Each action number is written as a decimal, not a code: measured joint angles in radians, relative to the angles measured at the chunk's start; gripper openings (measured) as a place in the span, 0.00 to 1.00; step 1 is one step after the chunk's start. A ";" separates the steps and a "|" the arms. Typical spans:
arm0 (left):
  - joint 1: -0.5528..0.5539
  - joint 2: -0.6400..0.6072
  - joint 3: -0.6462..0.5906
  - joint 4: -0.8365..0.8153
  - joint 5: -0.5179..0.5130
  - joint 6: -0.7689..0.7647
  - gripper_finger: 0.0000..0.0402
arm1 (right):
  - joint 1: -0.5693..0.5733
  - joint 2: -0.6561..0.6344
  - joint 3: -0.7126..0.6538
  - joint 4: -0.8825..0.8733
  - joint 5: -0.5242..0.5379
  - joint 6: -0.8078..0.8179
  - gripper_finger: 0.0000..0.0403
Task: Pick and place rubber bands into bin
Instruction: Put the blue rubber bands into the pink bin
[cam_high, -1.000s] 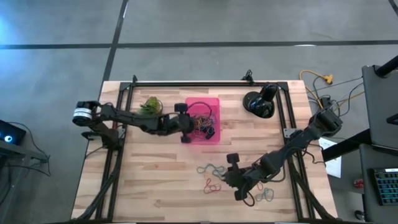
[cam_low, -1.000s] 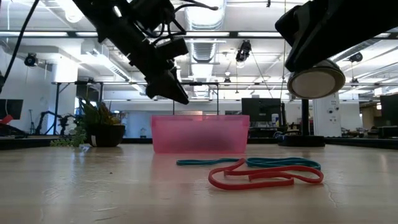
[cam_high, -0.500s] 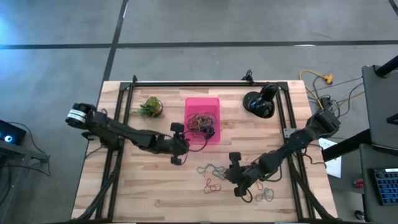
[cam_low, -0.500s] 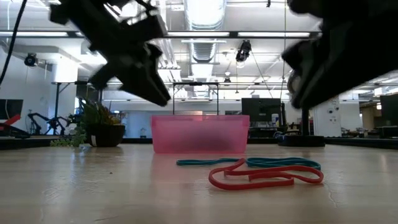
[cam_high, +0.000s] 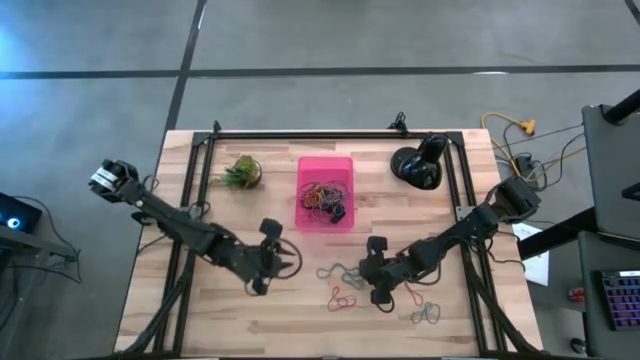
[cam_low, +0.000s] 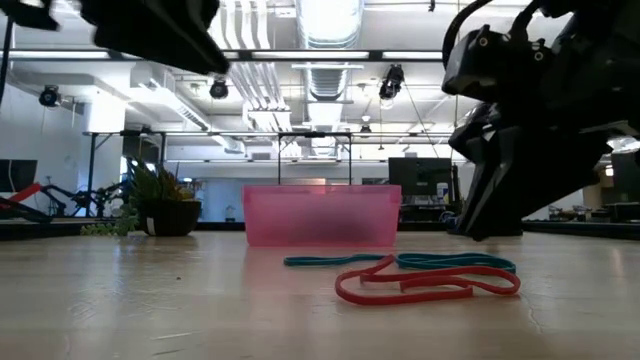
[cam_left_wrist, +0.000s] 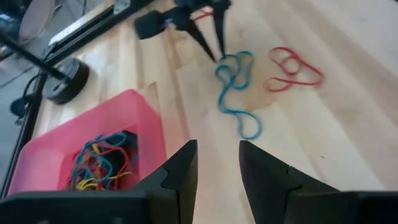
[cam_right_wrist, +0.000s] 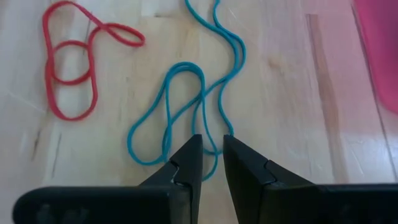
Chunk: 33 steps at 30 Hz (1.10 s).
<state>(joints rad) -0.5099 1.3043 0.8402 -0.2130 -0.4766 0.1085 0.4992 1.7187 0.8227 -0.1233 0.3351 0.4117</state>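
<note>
While my right pincer (cam_right_wrist: 212, 155) hangs low over the tabletop (cam_high: 250, 310) with its fingers slightly parted around a strand of the blue-grey rubber band (cam_right_wrist: 186, 93), nothing is yet lifted. That band lies flat, its long axis running from my fingertips toward my left pincer's side, with the red band (cam_right_wrist: 74, 68) beside it. My left pincer (cam_left_wrist: 217, 171) hovers released, empty, near the bin.
</note>
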 joint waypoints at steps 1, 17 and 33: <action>-0.015 -0.004 -0.002 -0.005 -0.001 0.000 0.26 | 0.000 0.000 0.000 0.003 -0.001 0.006 0.15; -0.181 -0.028 -0.008 0.059 -0.003 0.069 0.25 | -0.003 0.000 -0.040 0.021 -0.002 0.044 0.15; -0.206 -0.028 -0.011 0.074 -0.003 0.091 0.26 | -0.016 0.000 -0.070 0.059 0.005 0.039 0.15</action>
<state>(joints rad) -0.7155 1.2758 0.8295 -0.1390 -0.4801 0.1993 0.4835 1.7187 0.7522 -0.0640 0.3405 0.4508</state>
